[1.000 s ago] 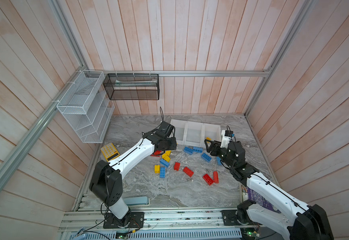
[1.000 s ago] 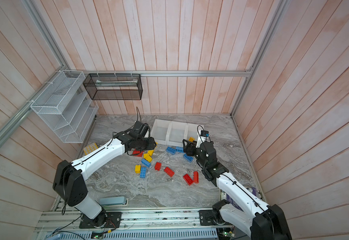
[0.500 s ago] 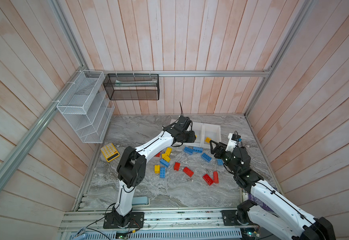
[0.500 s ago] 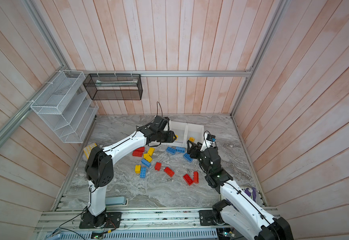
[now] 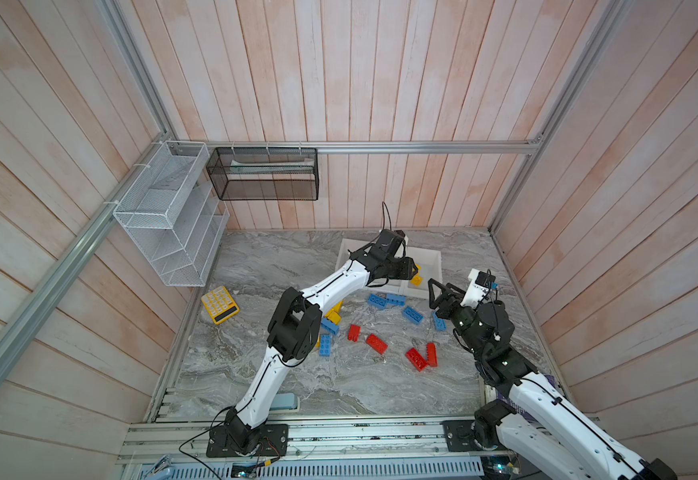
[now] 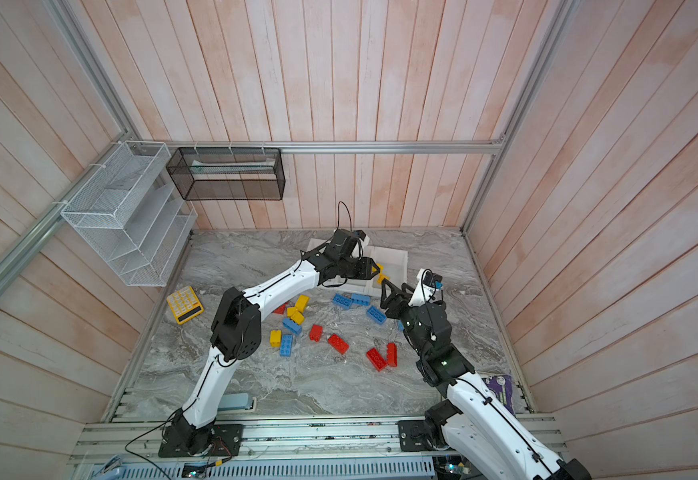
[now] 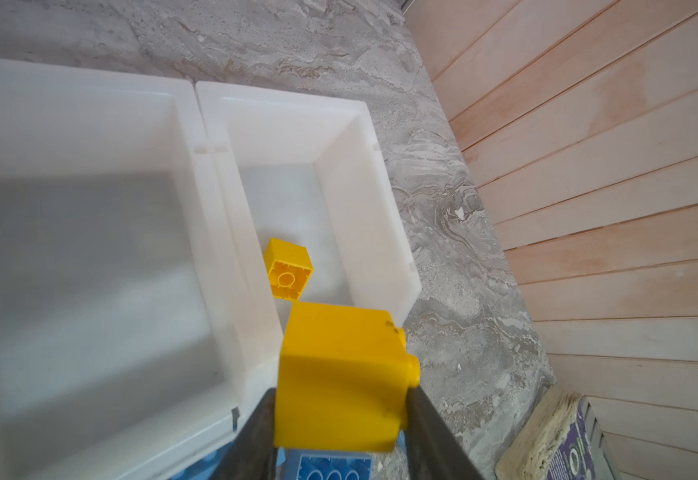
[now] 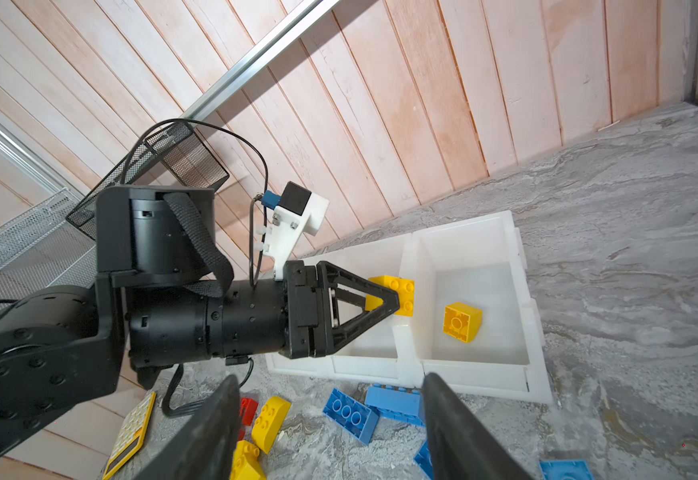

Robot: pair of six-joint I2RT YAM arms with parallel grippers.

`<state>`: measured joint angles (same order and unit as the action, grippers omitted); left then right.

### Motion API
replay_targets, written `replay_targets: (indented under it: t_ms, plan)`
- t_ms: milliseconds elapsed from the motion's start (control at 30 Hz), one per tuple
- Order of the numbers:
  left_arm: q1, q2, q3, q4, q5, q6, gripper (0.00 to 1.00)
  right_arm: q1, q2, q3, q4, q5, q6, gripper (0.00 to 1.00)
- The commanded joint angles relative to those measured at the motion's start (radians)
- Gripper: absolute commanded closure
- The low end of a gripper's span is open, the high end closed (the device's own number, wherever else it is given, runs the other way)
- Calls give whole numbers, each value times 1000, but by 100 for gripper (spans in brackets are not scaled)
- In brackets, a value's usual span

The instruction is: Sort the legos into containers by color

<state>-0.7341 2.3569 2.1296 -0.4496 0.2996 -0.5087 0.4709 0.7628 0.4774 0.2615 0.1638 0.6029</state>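
Left gripper (image 5: 414,271) moved, seemingly above containers (image 5: 431,258); wrist view reveals lego (image 7: 339,374).

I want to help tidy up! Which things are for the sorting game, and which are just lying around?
For the job: chunky red plastic bricks; blue plastic bricks; yellow plastic bricks; the row of white plastic bins; one yellow brick pinched in the left pincer.
Just lying about: flat yellow calculator with white keys; white wire-mesh rack; black mesh basket.
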Motion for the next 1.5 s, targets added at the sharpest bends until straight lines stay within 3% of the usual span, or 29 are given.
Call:
replay_targets:
  t_ms: [0, 267, 467, 600, 667, 800, 967, 1267, 1467]
  plan:
    - [-4, 45, 51, 56, 58, 2, 64, 9, -6, -5, 7, 20, 8, 31]
    - [-4, 168, 230, 28, 96, -12, 60, 8, -13, -5, 5, 20, 8, 31]
    - [-3, 203, 264, 48, 101, -29, 55, 8, -37, -5, 1, 17, 5, 31]
    - [-3, 205, 271, 50, 89, -30, 47, 7, -36, -2, 2, 3, 0, 31]
    - [-4, 190, 266, 44, 51, -29, 35, 10, -31, -4, 7, -14, -4, 31]
    - [-4, 116, 214, 78, 9, -3, 22, 19, -18, 3, 9, -30, -16, 31]
    - [9, -66, 84, 83, -95, 57, 18, 32, -23, 25, -10, -34, -36, 32]
    - [54, -611, -504, 244, -303, 81, 11, 38, 69, 76, -19, -106, -83, 31]
    - [97, -908, -748, 176, -400, 89, 8, 49, 152, 126, -33, -159, -99, 31]
